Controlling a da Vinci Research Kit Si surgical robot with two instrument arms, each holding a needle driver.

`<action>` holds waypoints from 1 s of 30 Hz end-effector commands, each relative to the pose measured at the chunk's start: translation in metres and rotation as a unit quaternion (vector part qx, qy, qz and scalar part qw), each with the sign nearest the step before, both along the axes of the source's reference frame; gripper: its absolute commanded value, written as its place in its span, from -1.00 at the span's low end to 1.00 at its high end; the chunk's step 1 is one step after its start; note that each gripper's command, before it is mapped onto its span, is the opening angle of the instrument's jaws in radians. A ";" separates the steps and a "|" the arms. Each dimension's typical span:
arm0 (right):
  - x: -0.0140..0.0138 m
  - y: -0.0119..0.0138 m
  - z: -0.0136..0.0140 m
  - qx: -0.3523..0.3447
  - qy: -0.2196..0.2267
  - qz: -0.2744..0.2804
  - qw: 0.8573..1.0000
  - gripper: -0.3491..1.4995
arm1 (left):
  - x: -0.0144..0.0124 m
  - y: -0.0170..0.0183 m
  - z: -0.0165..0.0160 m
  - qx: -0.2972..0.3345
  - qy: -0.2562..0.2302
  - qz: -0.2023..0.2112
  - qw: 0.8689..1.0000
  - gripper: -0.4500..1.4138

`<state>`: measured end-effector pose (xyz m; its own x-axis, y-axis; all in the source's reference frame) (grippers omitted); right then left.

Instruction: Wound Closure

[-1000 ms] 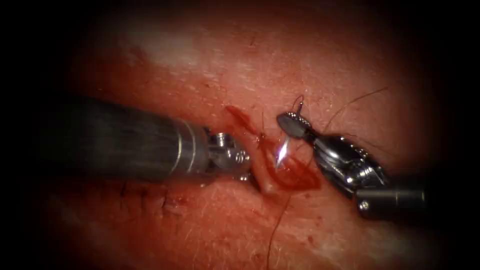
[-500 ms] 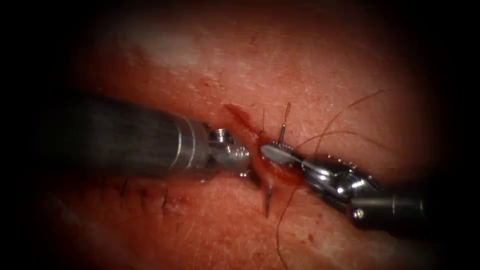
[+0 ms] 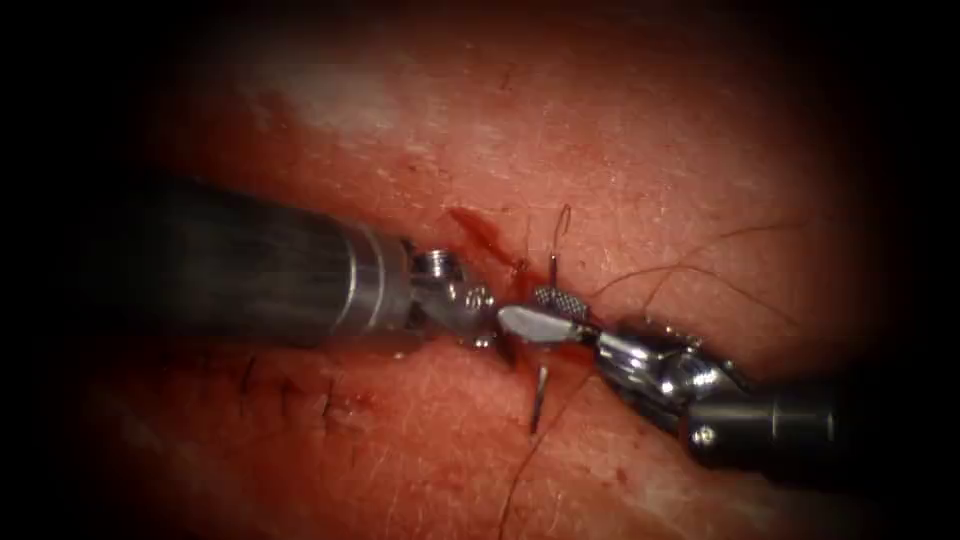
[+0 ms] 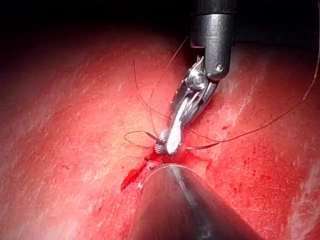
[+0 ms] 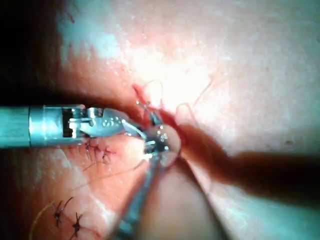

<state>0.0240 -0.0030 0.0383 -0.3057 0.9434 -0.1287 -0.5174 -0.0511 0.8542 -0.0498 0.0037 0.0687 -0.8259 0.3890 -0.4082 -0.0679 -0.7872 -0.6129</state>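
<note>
Right tool (image 3: pixel 540 318): jaws open around the needle (image 3: pixel 539 395) mid-curve, over the cut (image 3: pixel 490 240).
Left tool (image 3: pixel 480 315): jaws hidden, can't tell.

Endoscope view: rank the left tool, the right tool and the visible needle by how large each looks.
1. Left tool, its shaft nearer the camera, so size is unsure.
2. Right tool, jaws open around the needle.
3. Needle, clearly smallest, at the cut.
</note>
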 end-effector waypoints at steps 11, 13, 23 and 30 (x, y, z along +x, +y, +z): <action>-0.0062 0.0011 0.0005 -0.026 -0.032 0.001 0.999 0.56 | 0.0015 -0.0021 -0.0006 -0.147 -0.147 0.008 0.978 -0.35; -0.0068 0.0014 0.0003 -0.029 -0.030 0.001 0.999 0.56 | 0.0011 -0.0021 -0.0007 -0.167 -0.173 0.010 0.971 -0.32; -0.0072 0.0018 -0.0001 -0.036 -0.023 0.001 0.999 0.53 | -0.0009 -0.0019 -0.0009 -0.222 -0.285 0.017 0.932 -0.24; -0.0077 0.0017 0.0006 -0.039 -0.022 0.000 0.999 0.49 | -0.0008 -0.0009 -0.0021 -0.236 -0.330 -0.003 0.914 -0.35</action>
